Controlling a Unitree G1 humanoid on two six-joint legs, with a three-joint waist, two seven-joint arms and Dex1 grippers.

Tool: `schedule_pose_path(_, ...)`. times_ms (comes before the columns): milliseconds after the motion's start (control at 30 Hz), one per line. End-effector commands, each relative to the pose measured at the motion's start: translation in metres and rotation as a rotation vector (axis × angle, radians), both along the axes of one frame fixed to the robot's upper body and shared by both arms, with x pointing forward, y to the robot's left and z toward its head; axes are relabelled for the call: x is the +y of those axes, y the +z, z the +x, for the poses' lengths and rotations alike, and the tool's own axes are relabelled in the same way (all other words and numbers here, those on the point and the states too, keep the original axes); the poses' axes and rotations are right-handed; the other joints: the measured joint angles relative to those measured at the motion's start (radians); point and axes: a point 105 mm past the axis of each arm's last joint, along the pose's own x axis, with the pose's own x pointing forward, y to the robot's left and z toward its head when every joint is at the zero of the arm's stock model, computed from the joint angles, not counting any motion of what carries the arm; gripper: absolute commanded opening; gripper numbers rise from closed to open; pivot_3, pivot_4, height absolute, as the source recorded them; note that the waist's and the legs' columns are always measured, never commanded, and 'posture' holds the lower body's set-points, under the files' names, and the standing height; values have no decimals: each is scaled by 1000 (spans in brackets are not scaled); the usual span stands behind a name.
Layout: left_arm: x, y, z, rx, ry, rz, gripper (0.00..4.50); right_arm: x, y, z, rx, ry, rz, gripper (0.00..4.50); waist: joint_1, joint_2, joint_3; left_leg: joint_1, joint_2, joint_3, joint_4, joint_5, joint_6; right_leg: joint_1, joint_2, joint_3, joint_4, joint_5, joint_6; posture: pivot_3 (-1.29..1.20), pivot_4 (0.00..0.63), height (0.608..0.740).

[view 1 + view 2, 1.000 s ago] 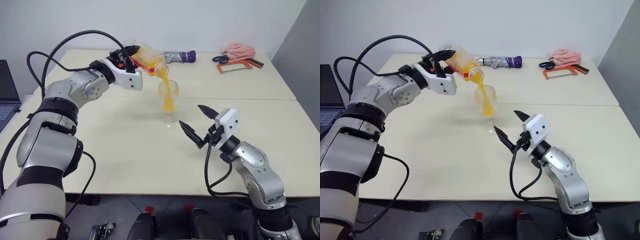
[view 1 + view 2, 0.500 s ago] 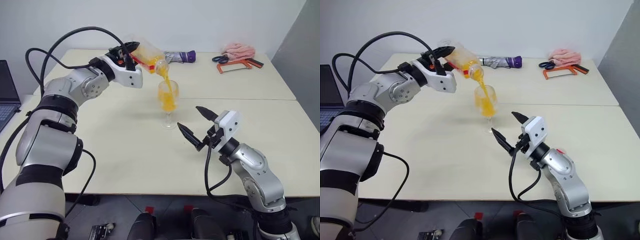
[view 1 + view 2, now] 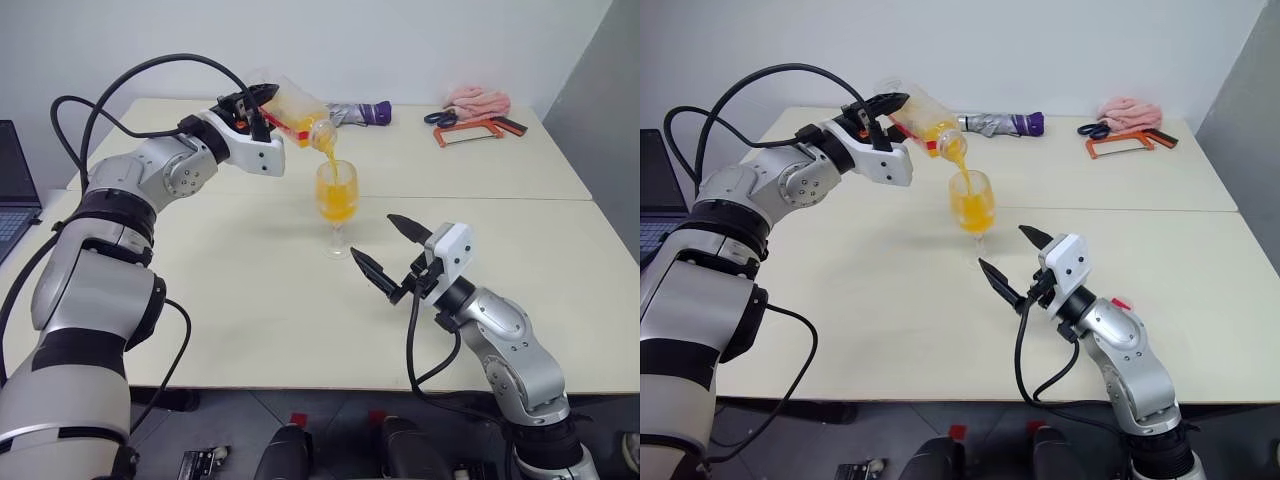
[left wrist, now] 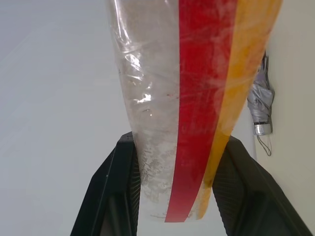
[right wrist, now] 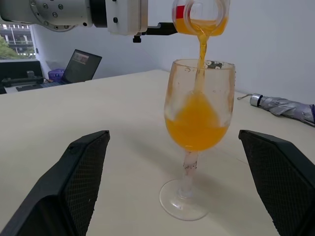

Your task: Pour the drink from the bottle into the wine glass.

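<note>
Right wrist view: tilted bottle (image 5: 201, 17) clamped in left gripper (image 3: 252, 108) streams drink (image 5: 196, 120) into half-full wine glass (image 5: 198, 130); right gripper (image 3: 385, 248) gapes empty.

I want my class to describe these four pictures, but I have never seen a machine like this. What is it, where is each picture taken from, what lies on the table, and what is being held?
This is a humanoid robot with two arms, each ending in a two-fingered black claw. Two pictures come from cameras in its head, looking down over the arms. The other two come from cameras on its wrists, looking along each claw's fingers.

The left claw is shut on a tilted clear bottle, and an orange drink streams from its mouth into a wine glass standing on the pale table. The glass is partly full. The right claw is open beside the glass and holds nothing.

At the table's far edge lie a folded umbrella, a pink cloth, scissors and an orange-framed saw. A laptop sits at the left.
</note>
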Motion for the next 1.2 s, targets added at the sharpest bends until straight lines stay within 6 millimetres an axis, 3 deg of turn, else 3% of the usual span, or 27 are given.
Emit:
schedule_pose_path(33, 4, 24, -3, -70, 6, -13, 1659, 3, 15, -10, -63, 27, 22, 4500, 0, 0, 0, 0, 0, 0, 0, 0, 0, 0, 0, 0, 0, 0, 0, 0, 150, 740)
schedule_pose_path(833, 0, 14, -2, -17, -10, -54, 1659, 7, 15, -10, -66, 37, 27, 4500, 0, 0, 0, 0, 0, 0, 0, 0, 0, 0, 0, 0, 0, 0, 0, 0, 150, 740)
schedule_pose_path(1200, -7, 2, -1, 184, -85, -321, 1659, 9, 16, -8, -74, 39, 30, 4500, -1, 0, 0, 0, 0, 0, 1, 0, 0, 0, 0, 0, 1, 0, 0, 0, 150, 740)
